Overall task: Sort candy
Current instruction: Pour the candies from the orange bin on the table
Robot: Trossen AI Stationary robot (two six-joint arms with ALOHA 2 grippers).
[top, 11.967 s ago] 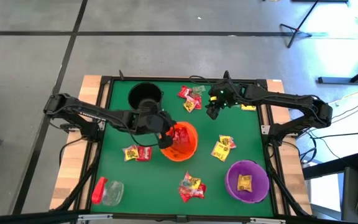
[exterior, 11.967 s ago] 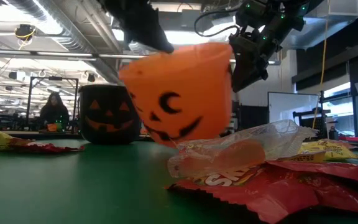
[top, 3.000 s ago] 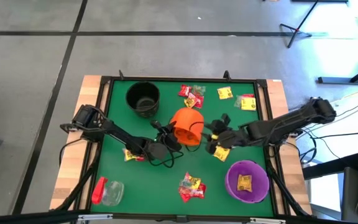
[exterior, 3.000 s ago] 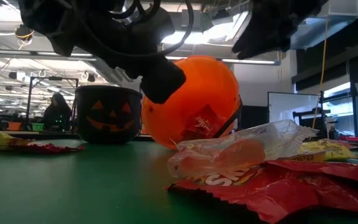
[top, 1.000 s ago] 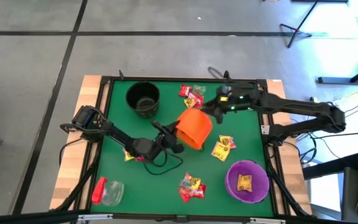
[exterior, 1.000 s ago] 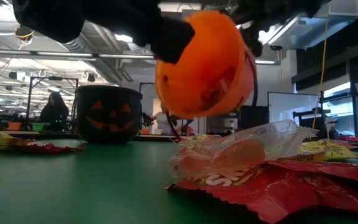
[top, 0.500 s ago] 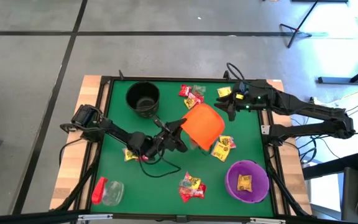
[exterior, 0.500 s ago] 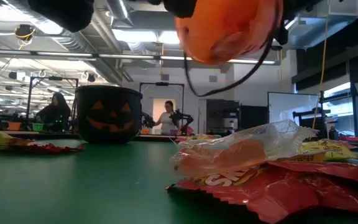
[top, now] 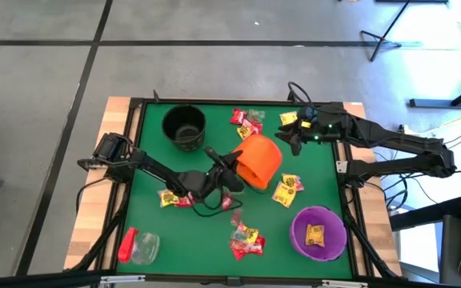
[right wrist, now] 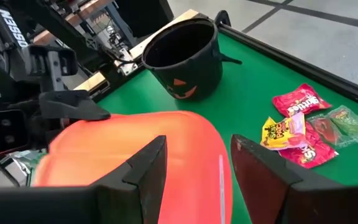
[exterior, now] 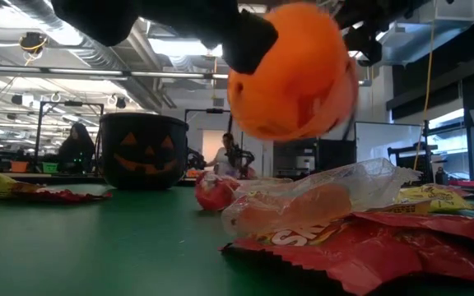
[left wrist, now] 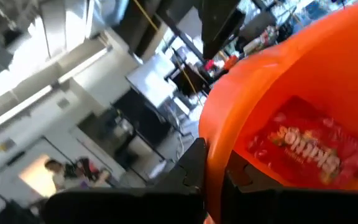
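The orange bucket [top: 260, 160] hangs tipped over above the middle of the table, clear of it in the low view [exterior: 295, 74]. My left gripper [top: 234, 166] is shut on its rim. A red candy packet [left wrist: 303, 149] lies inside the bucket. Another red candy packet [top: 235, 218] lies on the green mat below, also in the low view [exterior: 214, 193]. My right gripper [top: 292, 140] hovers open just beyond the bucket on its far right side, its fingers [right wrist: 145, 171] above the bucket's outer wall [right wrist: 166, 162]. My left gripper pinches the orange bucket's rim [left wrist: 215, 146], one finger inside the bucket and one outside. The fingers come in about level from the table's left side. The bucket is lifted clear of the table, tipped over, its mouth facing the gripper.
A black bucket [top: 186, 126] stands at the far left, and a purple bucket [top: 318, 232] with a yellow packet at the near right. Candy heaps lie at the far middle [top: 246, 124], right [top: 288, 190], near middle [top: 246, 238] and left [top: 174, 198]. A red-capped jar [top: 138, 246] lies near left.
My left gripper has carried the orange bucket up and toward the table's right edge, tipping it further over, then sunk a little. A red candy packet has dropped out onto the mat. My right gripper has drawn back toward the far right corner, still open.
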